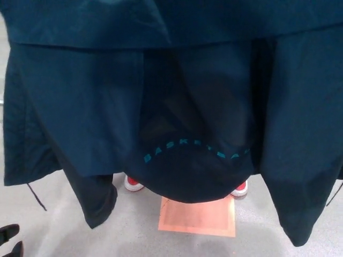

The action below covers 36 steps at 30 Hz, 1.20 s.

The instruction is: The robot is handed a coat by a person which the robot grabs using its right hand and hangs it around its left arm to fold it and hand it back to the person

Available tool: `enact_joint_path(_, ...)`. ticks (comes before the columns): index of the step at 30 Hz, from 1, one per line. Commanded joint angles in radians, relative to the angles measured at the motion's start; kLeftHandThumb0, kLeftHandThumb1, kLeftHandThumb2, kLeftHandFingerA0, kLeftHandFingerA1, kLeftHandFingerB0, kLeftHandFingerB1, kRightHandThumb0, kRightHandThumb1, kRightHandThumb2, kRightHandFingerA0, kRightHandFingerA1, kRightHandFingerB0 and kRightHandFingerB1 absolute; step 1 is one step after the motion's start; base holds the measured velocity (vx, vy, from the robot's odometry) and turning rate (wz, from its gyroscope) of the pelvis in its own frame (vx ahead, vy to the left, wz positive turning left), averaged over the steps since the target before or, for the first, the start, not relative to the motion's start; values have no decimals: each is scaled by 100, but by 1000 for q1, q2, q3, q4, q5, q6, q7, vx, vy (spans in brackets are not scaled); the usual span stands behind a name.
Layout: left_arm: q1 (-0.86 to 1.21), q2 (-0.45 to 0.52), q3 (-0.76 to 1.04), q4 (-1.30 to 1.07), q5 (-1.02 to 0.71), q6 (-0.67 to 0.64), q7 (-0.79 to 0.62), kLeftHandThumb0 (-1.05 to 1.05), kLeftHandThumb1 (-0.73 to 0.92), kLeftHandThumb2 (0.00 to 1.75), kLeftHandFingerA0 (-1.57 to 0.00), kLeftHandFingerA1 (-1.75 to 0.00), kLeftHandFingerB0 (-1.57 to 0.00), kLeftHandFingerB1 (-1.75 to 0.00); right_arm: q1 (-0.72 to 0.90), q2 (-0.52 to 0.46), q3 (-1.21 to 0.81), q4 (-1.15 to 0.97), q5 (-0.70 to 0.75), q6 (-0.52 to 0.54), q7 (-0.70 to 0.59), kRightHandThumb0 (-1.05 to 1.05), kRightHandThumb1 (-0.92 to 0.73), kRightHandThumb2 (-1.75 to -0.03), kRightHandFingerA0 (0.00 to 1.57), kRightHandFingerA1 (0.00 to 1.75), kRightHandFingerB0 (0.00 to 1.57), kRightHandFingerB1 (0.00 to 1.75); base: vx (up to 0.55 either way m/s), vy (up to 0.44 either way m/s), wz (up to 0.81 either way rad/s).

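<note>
We see the dark blue coat [80,107] hanging spread across nearly the whole head view, above the grey floor [64,235]. Its rounded centre panel bears teal lettering [193,147]. Below it show a person's red shoes [133,183] and an orange floor square [197,217]. The left hand and right hand are hidden, so we cannot tell their state.

Arched teal "BASKE…BA" lettering [195,149] on the coat [80,107]

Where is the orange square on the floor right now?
In the head view the orange square lies low near centre on the floor, beneath the hanging coat, just below a person's two red shoes.
</note>
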Motion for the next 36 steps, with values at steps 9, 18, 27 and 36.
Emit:
enact_joint_path(9, -24, -1, 59, -33, -88, -21, -79, -33, 62, 113, 0, -47, 0, -48, -914, 55, 629, 149, -347, 235, 480, -80, -71, -63, 11, 31, 12, 24, 0, 0, 0)
enact_joint_path(18, -10, 22, 62, -45, -85, -23, -115, -34, 60, 112, 0, -47, 0, -48, -902, 69, 778, 224, -448, 147, 521, -77, -56, -97, 0, 38, 9, 29, 0, 0, 0)
enact_joint_path(27, 22, 9, 64, -54, -79, -37, -103, -34, 59, 112, 0, -46, 0, -47, -1023, 143, 749, 339, -341, 197, 575, -89, -64, -100, 0, 30, 18, 30, 0, 0, 0)
enact_joint_path(36, 31, 8, 65, -51, -84, -22, -112, -34, 60, 112, 0, -46, 0, -47, -1115, 153, 679, 417, -270, 312, 660, -38, -33, -96, 0, 48, 0, 48, 0, 0, 0)
